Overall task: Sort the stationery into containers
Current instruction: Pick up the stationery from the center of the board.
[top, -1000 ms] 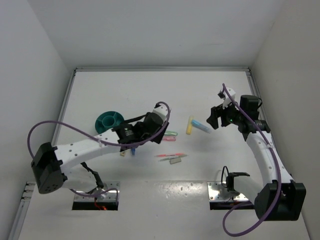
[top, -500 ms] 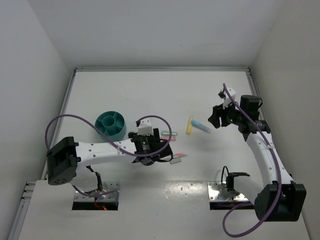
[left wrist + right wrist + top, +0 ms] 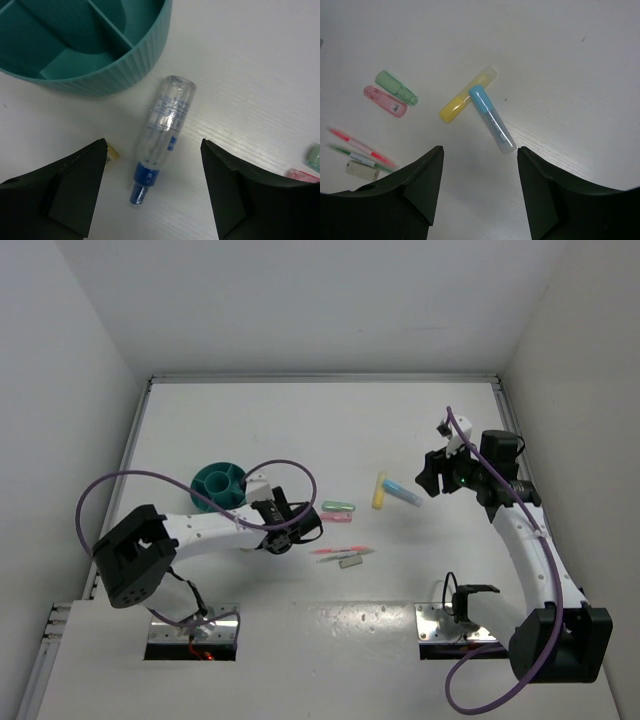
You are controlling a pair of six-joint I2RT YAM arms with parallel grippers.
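Observation:
The clear-blue marker [image 3: 162, 127] lies flat on the table just outside the teal organiser's ribbed wall [image 3: 125, 70]. My left gripper [image 3: 154, 150] is open, one finger on each side of the marker and neither touching it. A tiny beige eraser [image 3: 112, 152] sits by the left finger. In the top view the left gripper [image 3: 290, 527] is right of the organiser [image 3: 205, 483]. My right gripper [image 3: 480, 150] is open and empty, just short of the crossed yellow marker [image 3: 467, 95] and light-blue marker [image 3: 491, 117].
Short green [image 3: 396, 87] and pink [image 3: 385, 101] pieces lie side by side mid-table. A thin red pen [image 3: 362, 147] and a small beige block [image 3: 362, 170] lie nearer the arms. White walls close off the table's back and sides.
My left arm has pulled back and down toward the organiser. Its jaws have opened over the clear-blue marker on the table. The right jaws have narrowed slightly; that arm has barely moved.

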